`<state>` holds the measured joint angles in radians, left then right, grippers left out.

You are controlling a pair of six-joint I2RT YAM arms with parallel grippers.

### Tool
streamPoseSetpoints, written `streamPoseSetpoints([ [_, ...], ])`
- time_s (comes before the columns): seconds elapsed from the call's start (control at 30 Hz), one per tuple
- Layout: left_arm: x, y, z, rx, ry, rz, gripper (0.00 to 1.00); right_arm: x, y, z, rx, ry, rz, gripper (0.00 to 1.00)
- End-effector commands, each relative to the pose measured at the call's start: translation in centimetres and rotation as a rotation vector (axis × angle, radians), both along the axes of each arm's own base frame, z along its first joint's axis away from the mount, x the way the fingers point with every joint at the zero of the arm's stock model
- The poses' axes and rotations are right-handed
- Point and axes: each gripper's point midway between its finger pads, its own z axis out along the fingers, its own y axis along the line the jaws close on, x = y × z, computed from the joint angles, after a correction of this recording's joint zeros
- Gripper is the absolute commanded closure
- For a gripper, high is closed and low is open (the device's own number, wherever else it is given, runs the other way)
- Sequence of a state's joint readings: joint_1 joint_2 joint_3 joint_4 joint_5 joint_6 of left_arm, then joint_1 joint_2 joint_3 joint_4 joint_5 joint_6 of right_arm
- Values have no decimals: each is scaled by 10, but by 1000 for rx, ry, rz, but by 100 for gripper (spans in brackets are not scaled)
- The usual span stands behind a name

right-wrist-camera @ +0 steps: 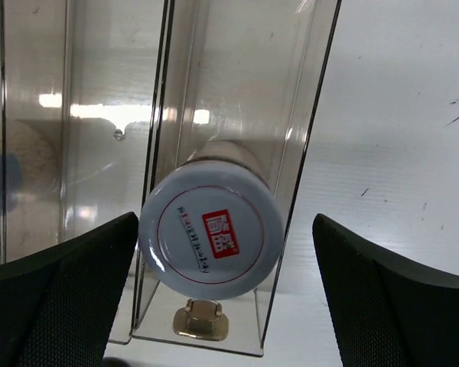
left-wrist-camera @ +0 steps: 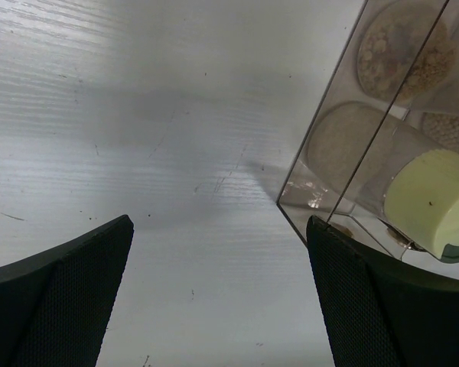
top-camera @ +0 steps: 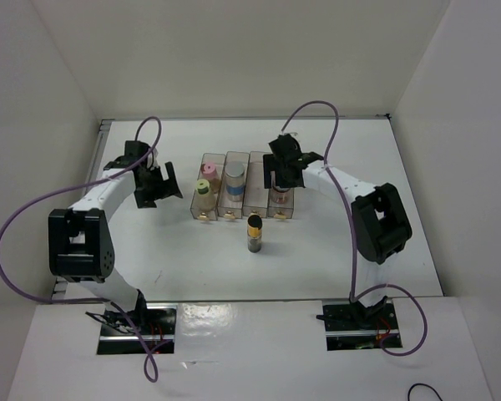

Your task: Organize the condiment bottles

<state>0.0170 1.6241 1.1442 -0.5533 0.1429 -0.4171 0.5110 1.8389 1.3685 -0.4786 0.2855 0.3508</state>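
**Top external view: dark jar (top-camera: 255, 233) alone on the table (top-camera: 351, 251), four jars binned**

Four clear plastic bins stand side by side in the middle of the table, long sides touching, each with a small gold knob at its near end. The leftmost bin (top-camera: 202, 210) holds two jars, the pink-capped jar (top-camera: 209, 167) at the far end and the yellow-green-capped jar (top-camera: 203, 187) just near of it. The second bin (top-camera: 230, 210) holds the pale blue-white-capped jar (top-camera: 235, 173). The third bin (top-camera: 256, 188) shows only its bare floor. The rightmost bin (top-camera: 280, 214) holds the grey-capped jar (right-wrist-camera: 210, 241), whose lid carries a red square label.

The dark jar, with its black-gold top, stands upright on the bare table. It is just near of the third bin and apart from it.

The left gripper (top-camera: 163, 190) hangs over the table left of the bins. In its wrist view its jaws are spread wide with only tabletop between them, and a corner of the leftmost bin and the yellow-green cap lie off to the right.

The right gripper (top-camera: 285, 179) is above the rightmost bin. Its jaws are spread too, and in its wrist view one finger shows to each side of the grey cap, pinching nothing.
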Motion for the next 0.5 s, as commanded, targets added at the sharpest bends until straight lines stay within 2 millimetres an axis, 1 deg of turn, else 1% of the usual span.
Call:
streamPoseSetpoints([
  [0.0, 0, -6, -5, 12, 7, -25, 0, 6, 9, 43, 51, -87, -5, 2],
  [0.03, 0, -4, -6, 22, 7, -20, 0, 6, 9, 47, 55, -95, -5, 2],
  [0.07, -1, -7, -9, 22, 18, -30, 0, 3, 8, 56, 69, -107, -12, 2],
  [0.13, -1, -7, -13, 40, 28, -21, 0, 3, 5, 71, 78, -141, -19, 2],
  [0.17, -1, -7, -13, 40, 28, -21, 0, 2, 2, 87, 88, -176, -27, 2],
  [0.23, -2, -6, -21, 60, 49, -12, 0, -2, -4, 99, 88, -196, -48, 2],
  [0.27, 1, -6, -18, 60, 40, -11, 0, -3, -7, 111, 96, -225, -56, 2],
  [0.3, 0, -10, -23, 60, 53, -21, 0, -7, -9, 112, 94, -221, -56, 2],
  [0.33, -1, -10, -27, 61, 65, -21, 0, -8, -10, 118, 102, -234, -56, 2],
  [0.37, -2, -14, -27, 61, 65, -35, 0, -9, -15, 119, 102, -237, -67, 2],
  [0.4, -3, -17, -30, 66, 75, -34, 0, -12, -17, 128, 110, -250, -67, 2],
  [0.43, -1, -17, -33, 67, 75, -34, 0, -16, -19, 128, 110, -251, -67, 2],
  [0.47, -2, -21, -37, 68, 87, -46, 0, -17, -18, 133, 124, -256, -59, 2],
])
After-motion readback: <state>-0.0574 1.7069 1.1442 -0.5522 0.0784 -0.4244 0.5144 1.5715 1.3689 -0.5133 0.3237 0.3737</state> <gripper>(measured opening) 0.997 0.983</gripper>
